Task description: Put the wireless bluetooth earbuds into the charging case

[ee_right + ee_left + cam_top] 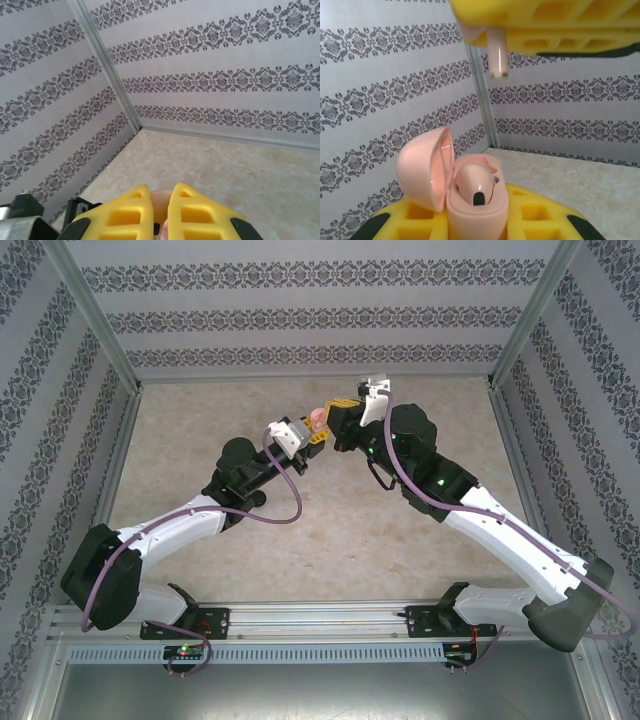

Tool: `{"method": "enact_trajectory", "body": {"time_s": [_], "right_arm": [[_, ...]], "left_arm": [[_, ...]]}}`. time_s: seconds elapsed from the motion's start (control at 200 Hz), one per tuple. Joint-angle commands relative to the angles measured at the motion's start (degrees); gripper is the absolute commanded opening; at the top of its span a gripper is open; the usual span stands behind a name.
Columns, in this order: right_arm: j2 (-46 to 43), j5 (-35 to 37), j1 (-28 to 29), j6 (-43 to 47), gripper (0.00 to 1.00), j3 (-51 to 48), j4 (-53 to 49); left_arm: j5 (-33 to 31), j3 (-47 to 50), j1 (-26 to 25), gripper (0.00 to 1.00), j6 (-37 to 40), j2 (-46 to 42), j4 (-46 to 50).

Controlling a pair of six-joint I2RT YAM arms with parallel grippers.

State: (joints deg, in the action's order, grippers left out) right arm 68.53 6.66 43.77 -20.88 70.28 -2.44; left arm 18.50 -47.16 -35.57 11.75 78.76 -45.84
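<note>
While the stem of one pale pink earbud (496, 57) hung straight down, its head sat buried between the yellow fingers (560, 40) of the right gripper (485, 27), whose jaws were closed on it. From the right wrist, that bud was no more than a pink sliver between the two fingertips. It hovered above and apart from the pink charging case (470, 212), well clear of the empty socket. The case stood upright with its lid (422, 170) swung open to the left, and a second pink earbud (476, 182) already lay seated inside. The left gripper (477, 222) was clamped on the case from both sides; the bottom edge of the left wrist view cut off the case's base and most of those fingers. From above, both grippers met over the middle of the table (400, 540), and the pink blot between them was too small to tell case from bud. Patterned walls (370, 100) stood behind.
</note>
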Motion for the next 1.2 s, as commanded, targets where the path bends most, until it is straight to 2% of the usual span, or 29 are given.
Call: {"method": "enact_trajectory", "body": {"time_s": [0.0, 0.829, 1.194], "right_arm": [[0.1, 2.8, 0.3, -1.0, 0.1, -1.5, 2.2], [3.0, 2.3, -0.3, -1.6, 0.1, -2.6, 2.3], [4.4, -1.6, -0.6, 1.4, 0.1, -1.9, -1.3]], "left_arm": [[-1.2, 0.2, -0.8, 0.0, 1.7, 0.1, -4.5], [-0.1, 0.4, -1.2, 0.0, 2.1, -1.0, -4.4], [0.3, 0.2, -1.3, 0.0, 2.6, -2.0, -3.1]]}}
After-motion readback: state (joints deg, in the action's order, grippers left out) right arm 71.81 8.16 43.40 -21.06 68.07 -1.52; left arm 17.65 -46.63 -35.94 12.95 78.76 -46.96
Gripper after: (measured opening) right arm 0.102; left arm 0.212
